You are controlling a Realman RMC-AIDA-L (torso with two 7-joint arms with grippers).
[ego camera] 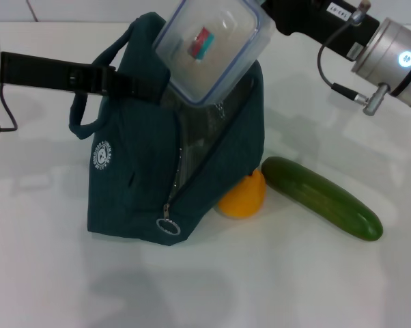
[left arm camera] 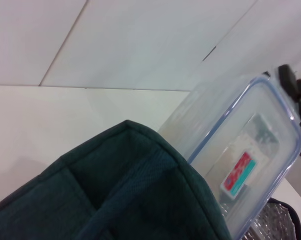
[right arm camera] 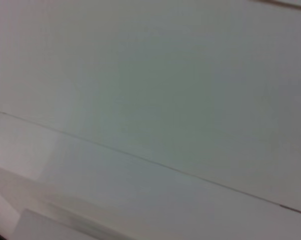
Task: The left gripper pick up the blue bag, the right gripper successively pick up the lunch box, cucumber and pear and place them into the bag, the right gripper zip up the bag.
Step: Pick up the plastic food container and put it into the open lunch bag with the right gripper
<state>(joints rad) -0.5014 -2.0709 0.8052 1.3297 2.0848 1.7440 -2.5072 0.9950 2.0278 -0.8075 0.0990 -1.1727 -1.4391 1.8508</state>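
You had the black left gripper (ego camera: 147,87) clamped on the dark teal fabric bag's (ego camera: 134,184) top, while the black right gripper (ego camera: 263,14) held the clear blue-rimmed lunch box (ego camera: 212,48) tilted over its opening.

You see a dark teal fabric bag (ego camera: 134,178) with a small white round logo (ego camera: 104,156), shiny silver lining and a silver ring zip pull (ego camera: 168,226). The clear lunch box (ego camera: 212,48) has a blue rim and a red-and-teal sticker (ego camera: 202,44). The pear (ego camera: 244,198) is yellow-orange; the cucumber (ego camera: 321,197) is dark green. The table (ego camera: 294,280) is white.
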